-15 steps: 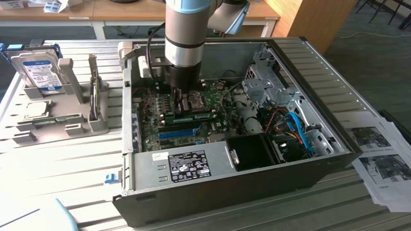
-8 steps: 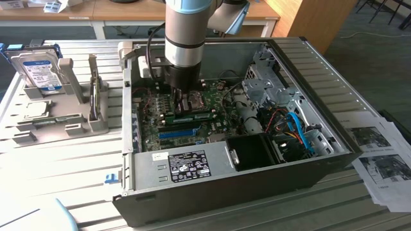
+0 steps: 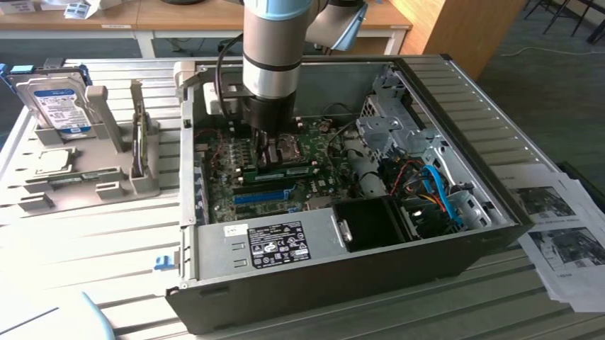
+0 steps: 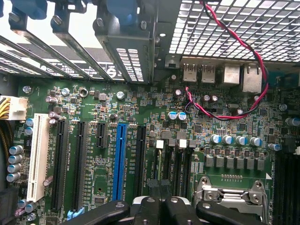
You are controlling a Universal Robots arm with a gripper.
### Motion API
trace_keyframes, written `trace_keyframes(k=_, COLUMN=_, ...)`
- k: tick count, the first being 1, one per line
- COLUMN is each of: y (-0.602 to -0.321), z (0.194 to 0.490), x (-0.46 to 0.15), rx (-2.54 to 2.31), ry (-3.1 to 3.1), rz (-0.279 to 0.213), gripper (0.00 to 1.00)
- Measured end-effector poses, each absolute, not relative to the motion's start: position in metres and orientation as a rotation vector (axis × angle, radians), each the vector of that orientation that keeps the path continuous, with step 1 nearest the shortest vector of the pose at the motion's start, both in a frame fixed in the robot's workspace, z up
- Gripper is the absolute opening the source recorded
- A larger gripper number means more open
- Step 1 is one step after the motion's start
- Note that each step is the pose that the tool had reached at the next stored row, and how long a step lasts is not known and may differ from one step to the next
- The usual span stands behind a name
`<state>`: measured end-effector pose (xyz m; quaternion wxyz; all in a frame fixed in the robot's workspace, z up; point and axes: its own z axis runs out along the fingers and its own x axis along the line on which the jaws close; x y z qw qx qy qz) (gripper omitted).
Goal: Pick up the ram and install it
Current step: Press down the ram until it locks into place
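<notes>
- The ram (image 3: 286, 171) looks already seated on the motherboard (image 3: 283, 177) inside the case (image 3: 454, 234), so not much seems left.
- The gripper (image 3: 268, 145) is parked low, just at 11 o'clock of the stick.
- Spread or pinched together? Can't be told; nothing's seen held.

Long thin green ram (image 3: 286, 171) with dark chips along its face, lying flat-on in the exterior view, sitting near the picture's centre, just toward 5 o'clock from the arm's tip
</notes>
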<state>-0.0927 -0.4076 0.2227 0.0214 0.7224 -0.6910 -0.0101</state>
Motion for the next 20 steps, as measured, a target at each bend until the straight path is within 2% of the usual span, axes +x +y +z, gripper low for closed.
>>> trace_keyframes(k=20, y=-0.4076, z=0.2219, x=-0.0928, rx=2.239, ry=-2.142, rz=-0.031, gripper=0.09)
